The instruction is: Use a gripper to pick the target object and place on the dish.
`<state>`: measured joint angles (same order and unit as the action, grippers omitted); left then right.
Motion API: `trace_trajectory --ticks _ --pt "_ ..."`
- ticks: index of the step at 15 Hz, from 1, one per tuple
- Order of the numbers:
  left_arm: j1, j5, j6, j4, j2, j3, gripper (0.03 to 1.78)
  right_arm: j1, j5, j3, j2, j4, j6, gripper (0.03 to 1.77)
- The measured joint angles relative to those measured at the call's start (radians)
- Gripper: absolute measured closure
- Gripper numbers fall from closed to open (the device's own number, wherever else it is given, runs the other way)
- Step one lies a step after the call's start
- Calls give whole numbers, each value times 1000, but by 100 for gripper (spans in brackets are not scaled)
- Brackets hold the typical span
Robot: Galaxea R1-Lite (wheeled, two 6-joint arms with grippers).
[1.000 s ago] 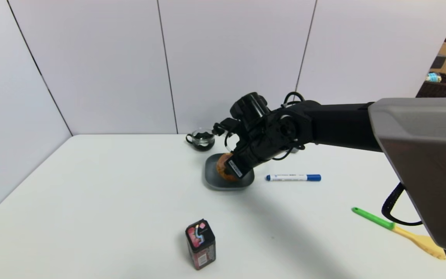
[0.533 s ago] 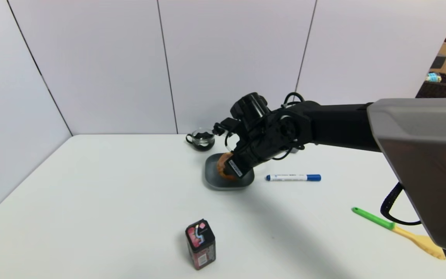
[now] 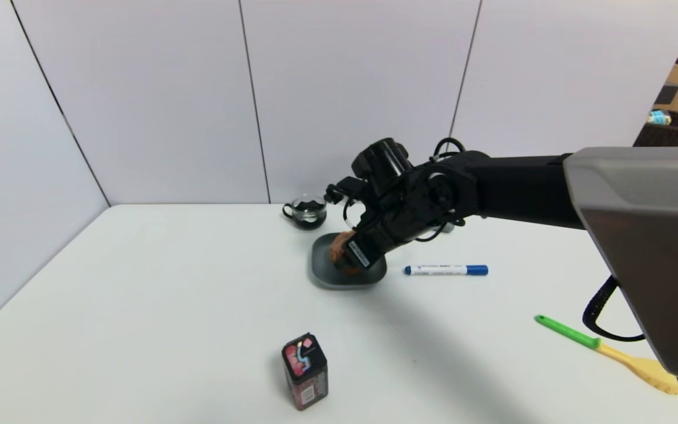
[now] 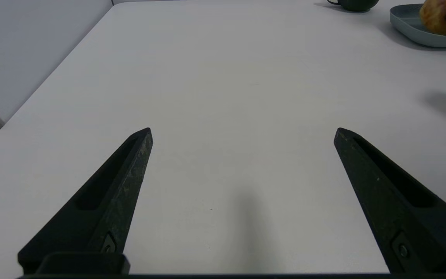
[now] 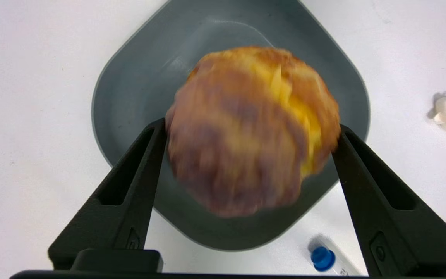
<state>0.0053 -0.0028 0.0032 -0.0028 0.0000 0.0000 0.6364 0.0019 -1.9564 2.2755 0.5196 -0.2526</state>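
- Now the round golden-brown bun with the crackled crust (image 5: 252, 130) sits over the middle of the shallow grey-blue square dish (image 5: 130, 81), blurred as though dropping or settling.
- Black fingers of the right gripper (image 5: 248, 133) stand on either side of the bun, spread and letting go; a second earlier they were clenched on it.
- I judge the placing nearly done: what is left is a clean lift away without nudging the bun.
- Compared with the earlier head view, the bun looks about as high on the dish, and the arm has stayed put.
- Right of the dish lies a blue-capped white marker (image 3: 446, 270); beyond it, a small glass cup (image 3: 305, 212).
- Far off at the near left, the left gripper (image 4: 242, 135) hangs spread and idle.
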Motion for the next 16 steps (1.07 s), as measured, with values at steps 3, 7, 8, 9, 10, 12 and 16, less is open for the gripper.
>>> trace_trajectory --ticks 3,7,8,9,10,12,16 --pt "0 0 0 0 0 0 12 1 2 1 -39 7 1 27" --pt "0 0 0 0 0 0 12 0 4 2 -104 11 -1 20" --pt "0 0 0 0 0 0 12 -3 5 2 -124 11 -4 18" --pt "0 0 0 0 0 0 12 -9 5 2 -152 10 -7 17" --pt "0 0 0 0 0 0 12 -17 5 2 -181 10 -8 16" --pt "0 0 0 0 0 0 12 -41 2 3 -249 9 -8 15" --pt "0 0 0 0 0 0 12 -136 -2 34 -419 11 -5 12"
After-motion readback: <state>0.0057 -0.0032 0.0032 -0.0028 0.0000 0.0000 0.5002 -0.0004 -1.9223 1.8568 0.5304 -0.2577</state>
